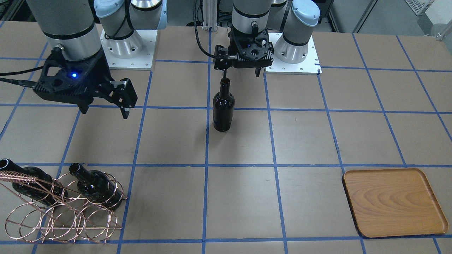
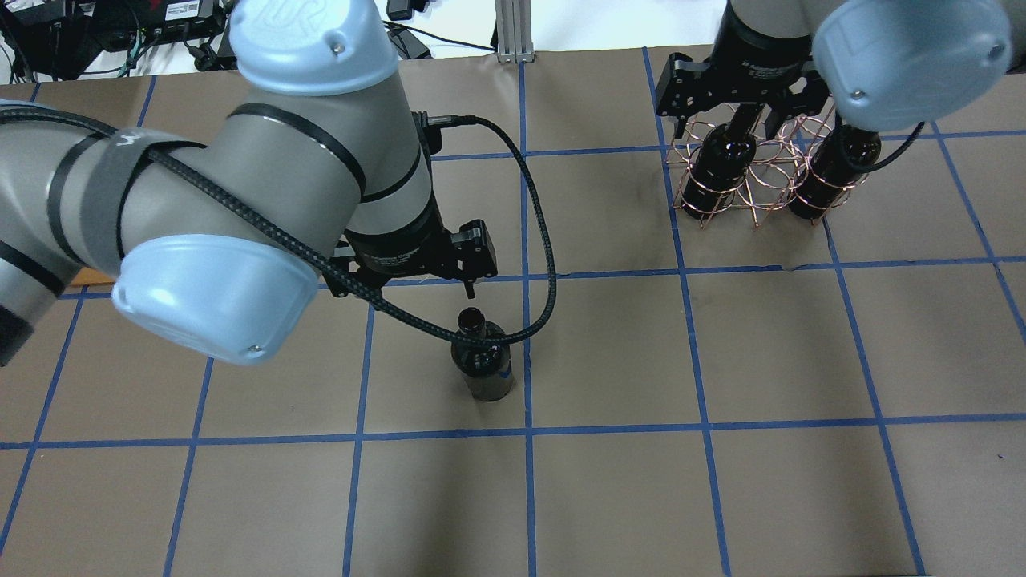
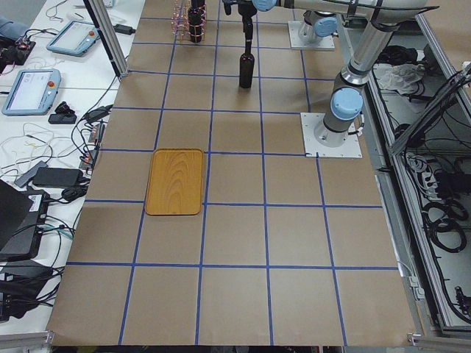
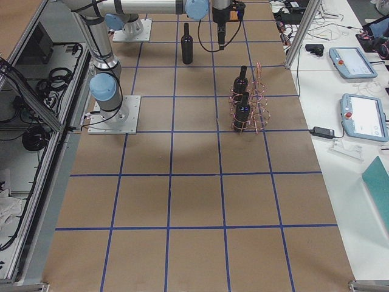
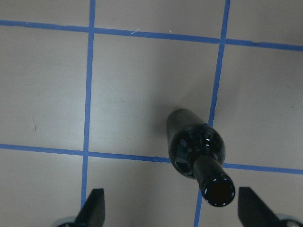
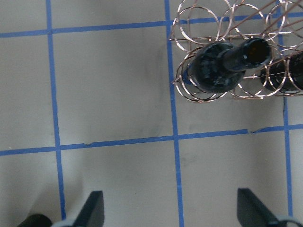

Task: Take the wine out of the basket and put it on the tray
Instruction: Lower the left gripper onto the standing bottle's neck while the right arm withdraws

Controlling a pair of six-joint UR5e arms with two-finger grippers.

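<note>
One wine bottle (image 1: 223,109) stands upright on the table, out of the basket; it also shows in the overhead view (image 2: 481,365). My left gripper (image 1: 242,73) is open just above its mouth. In the left wrist view the neck (image 5: 215,182) sits between the fingertips, nearer the right one. The copper wire basket (image 1: 63,211) holds two more bottles (image 1: 93,183) (image 1: 28,181). My right gripper (image 1: 105,112) is open and empty, above the table beside the basket (image 6: 227,61). The wooden tray (image 1: 393,201) lies bare, far from both grippers.
The table is brown with a blue tape grid. The two robot base plates (image 1: 129,49) (image 1: 293,56) stand at the robot's side. The left arm's black cable (image 2: 545,264) loops next to the standing bottle.
</note>
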